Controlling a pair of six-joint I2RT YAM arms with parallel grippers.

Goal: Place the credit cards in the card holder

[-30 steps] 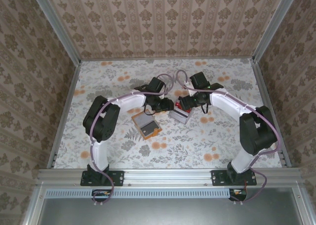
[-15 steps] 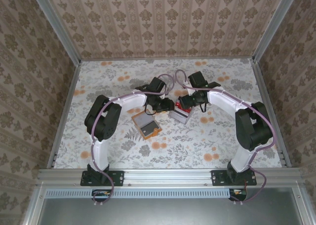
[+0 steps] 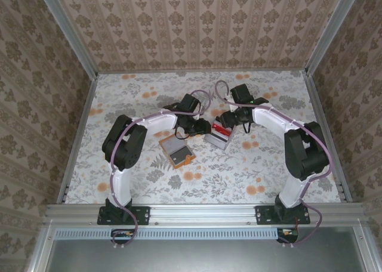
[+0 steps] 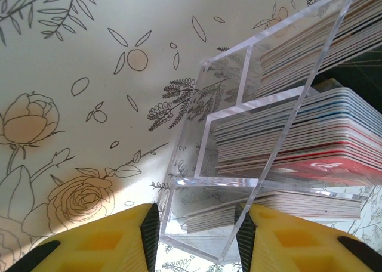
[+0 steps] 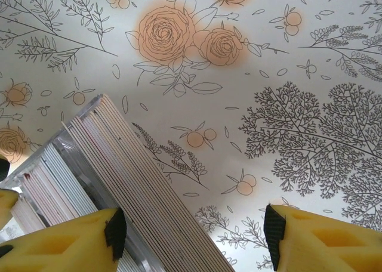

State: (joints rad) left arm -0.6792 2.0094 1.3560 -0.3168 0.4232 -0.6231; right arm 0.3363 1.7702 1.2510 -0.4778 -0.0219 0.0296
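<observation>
The credit cards [image 4: 286, 147] stand in stacks in a clear acrylic tiered rack [image 3: 217, 139]; a red card [image 4: 334, 167] faces out of the middle tier. My left gripper [image 4: 197, 233] grips the near end of the rack's lowest tier, one pad against each side wall. My right gripper [image 5: 194, 233] is open over the rack's far side. A stack of card edges [image 5: 137, 182] runs between its pads, with a strip of bare tablecloth by the right finger. The card holder [image 3: 177, 153] lies open on the table left of the rack, orange with a grey inside.
A flowered cloth [image 3: 137, 99] covers the table, with wallpapered walls on three sides. Both arms meet over the middle of the table, left gripper [image 3: 194, 127] and right gripper [image 3: 230, 124] on either side of the rack. Metal rails [image 3: 77, 135] edge the table.
The right arm has shifted a little over the rack, its elbow drawing inward. The left arm, the rack and the card holder have stayed put.
</observation>
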